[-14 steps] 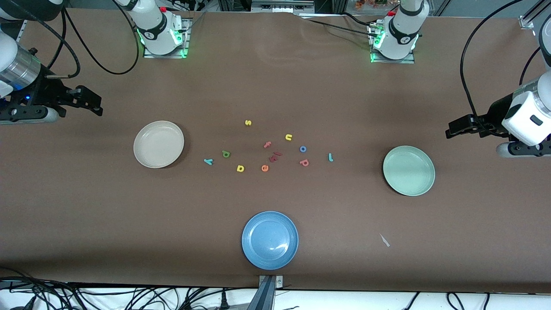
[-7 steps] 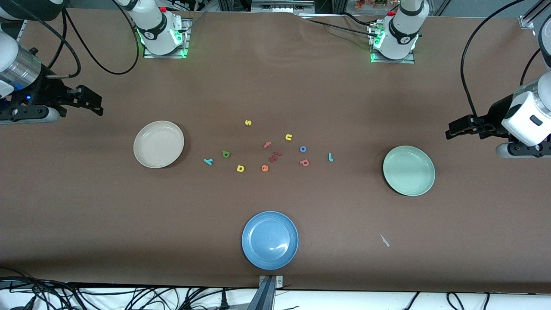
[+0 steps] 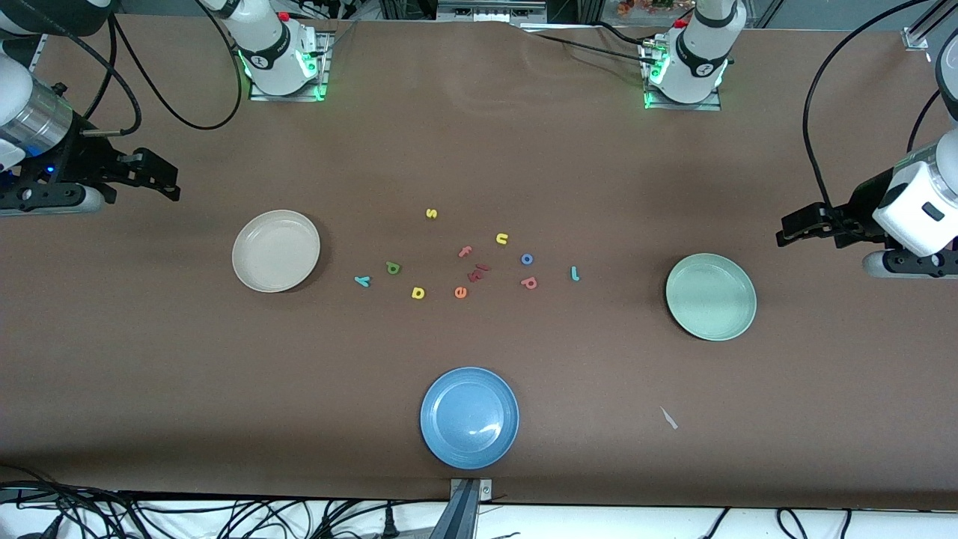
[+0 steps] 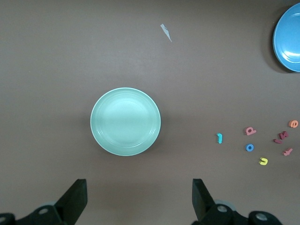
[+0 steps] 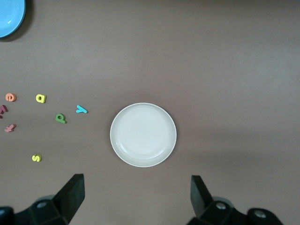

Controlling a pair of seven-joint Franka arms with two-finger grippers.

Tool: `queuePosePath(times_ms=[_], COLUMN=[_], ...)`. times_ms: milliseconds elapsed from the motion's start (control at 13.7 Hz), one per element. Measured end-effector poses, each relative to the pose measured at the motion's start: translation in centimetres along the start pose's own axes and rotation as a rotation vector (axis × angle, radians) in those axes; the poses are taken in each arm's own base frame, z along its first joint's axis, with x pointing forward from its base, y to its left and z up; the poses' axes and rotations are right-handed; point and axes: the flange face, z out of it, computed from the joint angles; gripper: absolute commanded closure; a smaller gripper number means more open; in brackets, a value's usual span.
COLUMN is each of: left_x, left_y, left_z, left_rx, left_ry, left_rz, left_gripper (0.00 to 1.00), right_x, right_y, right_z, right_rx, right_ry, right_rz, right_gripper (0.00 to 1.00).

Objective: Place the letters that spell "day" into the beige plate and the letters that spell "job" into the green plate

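All letters lie loose mid-table. The teal "y" [image 3: 362, 281], green "d" [image 3: 393, 267] and yellow "a" [image 3: 418, 293] lie toward the empty beige plate [image 3: 276, 251]. The blue "o" [image 3: 527, 259], pinkish "b" [image 3: 529, 282] and teal "j" [image 3: 575, 273] lie toward the empty green plate [image 3: 711, 296]. My right gripper [image 3: 171, 185] hangs open over bare table at the right arm's end, looking down on the beige plate [image 5: 143, 134]. My left gripper [image 3: 784, 229] hangs open at the left arm's end, with the green plate [image 4: 125, 121] below it.
A blue plate [image 3: 469, 417] sits near the table's front edge. Other letters lie among the task's: a yellow "s" [image 3: 431, 213], yellow "u" [image 3: 502, 239], pink "f" [image 3: 465, 251], orange "e" [image 3: 460, 292] and dark red pieces [image 3: 479, 272]. A pale scrap [image 3: 669, 418] lies nearer the camera than the green plate.
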Motion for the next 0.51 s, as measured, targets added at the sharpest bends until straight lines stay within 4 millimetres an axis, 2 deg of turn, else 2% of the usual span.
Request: queuePosePath(times_ms=[513], left_x=[0.02], left_y=[-0.83], left_z=[-0.43], left_rx=[0.0], left_ry=[0.007], left_rz=[-0.013], left_gripper=[0.06], right_x=[0.0], right_y=[-0.01], right_z=[0.0], right_rx=[0.0], right_ry=[0.0], right_rz=[0.0], right_gripper=[0.0])
